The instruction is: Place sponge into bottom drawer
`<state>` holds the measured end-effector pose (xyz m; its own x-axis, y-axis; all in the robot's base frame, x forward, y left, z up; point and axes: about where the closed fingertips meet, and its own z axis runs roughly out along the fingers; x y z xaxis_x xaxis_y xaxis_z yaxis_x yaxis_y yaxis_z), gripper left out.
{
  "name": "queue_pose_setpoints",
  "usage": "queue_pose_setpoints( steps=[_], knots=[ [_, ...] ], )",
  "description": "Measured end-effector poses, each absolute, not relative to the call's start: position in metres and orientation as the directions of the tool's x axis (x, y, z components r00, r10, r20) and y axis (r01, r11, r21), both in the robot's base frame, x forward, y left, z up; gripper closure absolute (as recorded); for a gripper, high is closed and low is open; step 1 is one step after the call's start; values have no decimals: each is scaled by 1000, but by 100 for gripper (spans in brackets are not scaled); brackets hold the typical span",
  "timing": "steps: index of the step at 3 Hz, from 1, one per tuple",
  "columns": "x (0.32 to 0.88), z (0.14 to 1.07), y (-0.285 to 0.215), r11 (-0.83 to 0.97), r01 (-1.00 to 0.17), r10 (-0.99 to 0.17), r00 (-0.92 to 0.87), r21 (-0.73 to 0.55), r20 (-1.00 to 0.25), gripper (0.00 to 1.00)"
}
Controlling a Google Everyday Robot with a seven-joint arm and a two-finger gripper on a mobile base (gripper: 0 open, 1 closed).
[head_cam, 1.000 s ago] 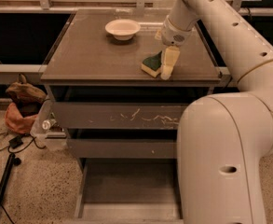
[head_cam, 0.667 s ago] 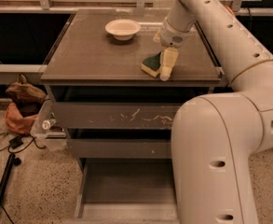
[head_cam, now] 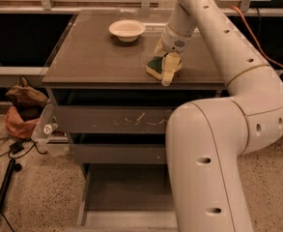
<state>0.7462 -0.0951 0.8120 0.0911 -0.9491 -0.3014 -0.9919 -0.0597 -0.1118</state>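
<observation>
The bottom drawer [head_cam: 126, 195] stands pulled out, grey floor showing, right part hidden by the arm. Near the front edge of the worktop [head_cam: 92, 57], the gripper [head_cam: 163, 67] has its fingers [head_cam: 170, 69] clasped on the sponge [head_cam: 154, 65]. A white bowl [head_cam: 127, 29] sits farther back.

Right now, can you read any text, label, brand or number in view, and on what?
None readable.
The scratched drawer front shows scuff marks only, no letters.
The sponge, white bowl and bottom drawer carry no print.
The gripper, at the sponge on the cabinet top, has no marking.
</observation>
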Motion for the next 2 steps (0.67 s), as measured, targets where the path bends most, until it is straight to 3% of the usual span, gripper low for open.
queue_pose_setpoints(
  steps=[2],
  knots=[
    [746,811,-95,-60,-992,-949,91,-110,-302,65]
  ],
)
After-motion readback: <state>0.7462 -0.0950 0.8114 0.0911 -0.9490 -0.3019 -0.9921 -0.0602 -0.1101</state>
